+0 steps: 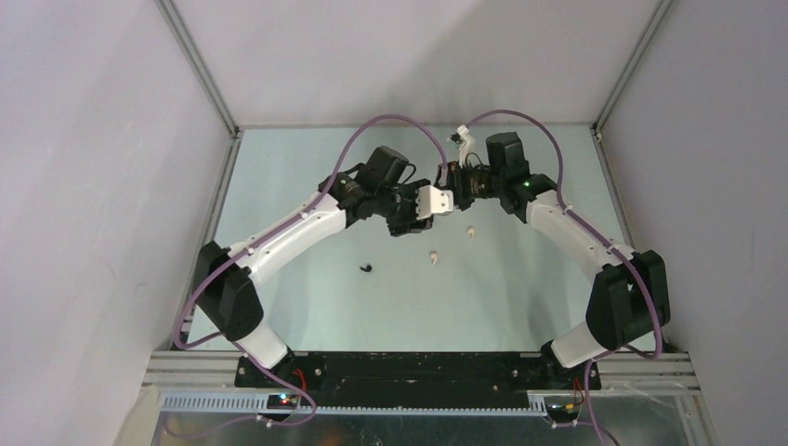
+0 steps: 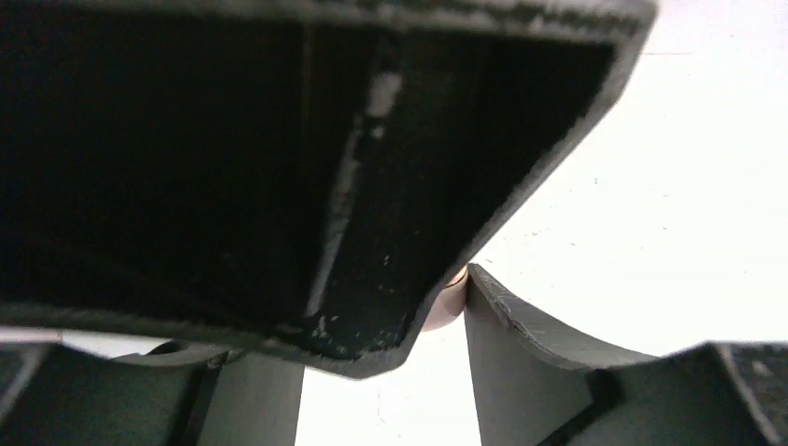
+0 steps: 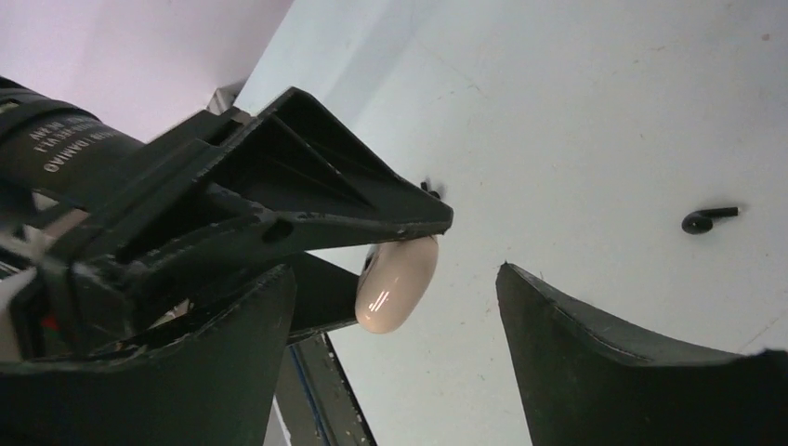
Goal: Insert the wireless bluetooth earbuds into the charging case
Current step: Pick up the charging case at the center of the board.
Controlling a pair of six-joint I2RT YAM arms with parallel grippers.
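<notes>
The cream-white charging case (image 1: 435, 201) hangs above the middle of the table with my left gripper (image 1: 415, 209) shut on it. In the right wrist view the case (image 3: 398, 288) shows as a rounded pebble under the left gripper's black fingertip. It lies between the spread fingers of my right gripper (image 3: 392, 277), which touch nothing. My right gripper (image 1: 453, 186) faces the case from the right. Two white earbuds (image 1: 471, 230) (image 1: 433, 255) and two black earbuds (image 1: 366, 268) (image 3: 708, 219) lie on the table. In the left wrist view a dark finger fills most of the frame; only a sliver of the case (image 2: 450, 302) shows.
Grey walls and aluminium frame posts (image 1: 200, 70) close in the pale table (image 1: 520, 307) on three sides. Both arms arch inward, their purple cables (image 1: 390, 121) looping above the grippers at the far middle.
</notes>
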